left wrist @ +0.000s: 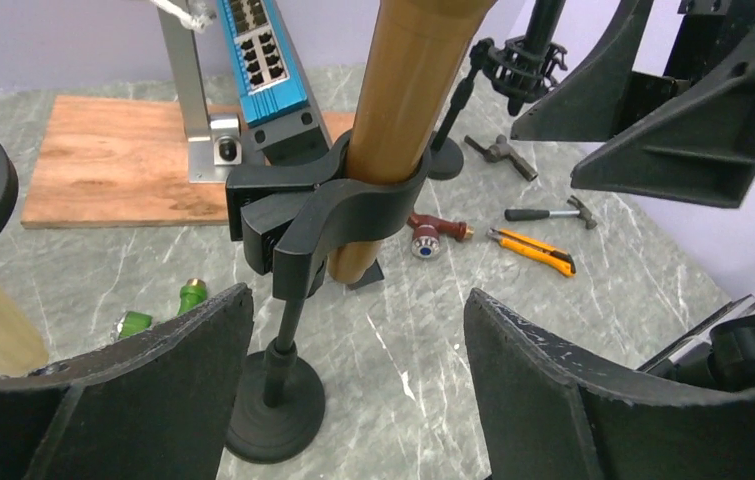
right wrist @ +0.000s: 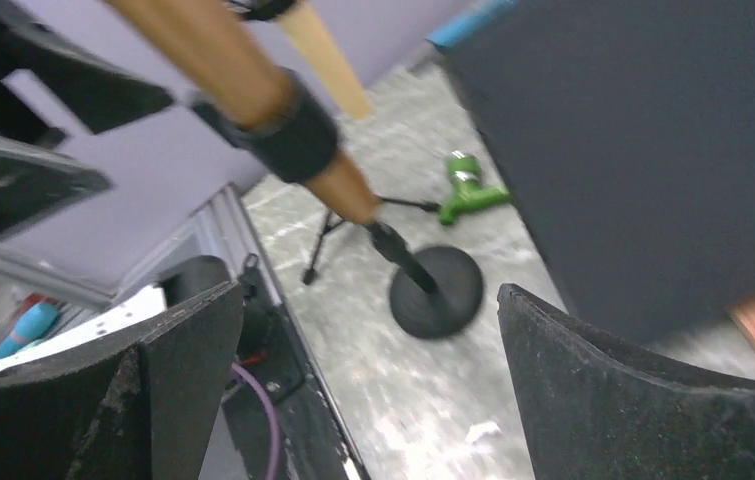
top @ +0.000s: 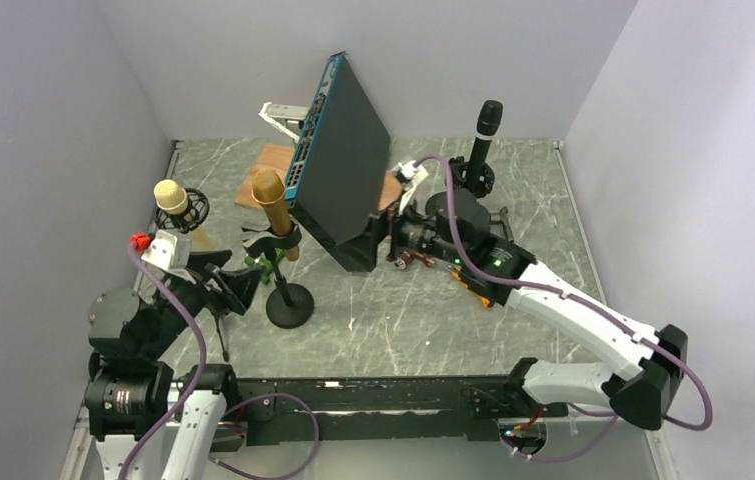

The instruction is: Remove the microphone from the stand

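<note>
Golden-brown microphone (top: 273, 205), in the black clip (top: 271, 240) of a small black stand (top: 290, 305). Sits head up and leans back toward the far wall. Not yet out of the clip: in the left wrist view, clip arms closed around the lower barrel, tail end showing just below. Stands with the round base on the grey marble tabletop (top: 403, 310), left of centre, just in front of the tilted network switch (top: 343, 150).

Left claw (left wrist: 358, 300) spread wide, near the stand on its near-left side, pinching nothing. In its own view, post and base between the two fingers (left wrist: 153, 390), nearer to the left one, no contact visible.

Right claw (right wrist: 370, 290) spread as well, empty, high beside the black bottom corner of the switch, well apart from the microphone. Own view blurred; microphone, clip and round base recognisable across the tabletop.

Wooden board (left wrist: 113, 150) under the metal bracket beside the switch. Second microphone (top: 171, 195), pale gold, in a round shock mount at the left side. Black microphone (top: 488, 120) upright on its own stand at the far right. Orange utility knife (left wrist: 533, 250) and small hammer (left wrist: 558, 212) flat on the tabletop, near each other. Green object (left wrist: 193, 295) near the stand base, kind not clear.
</note>
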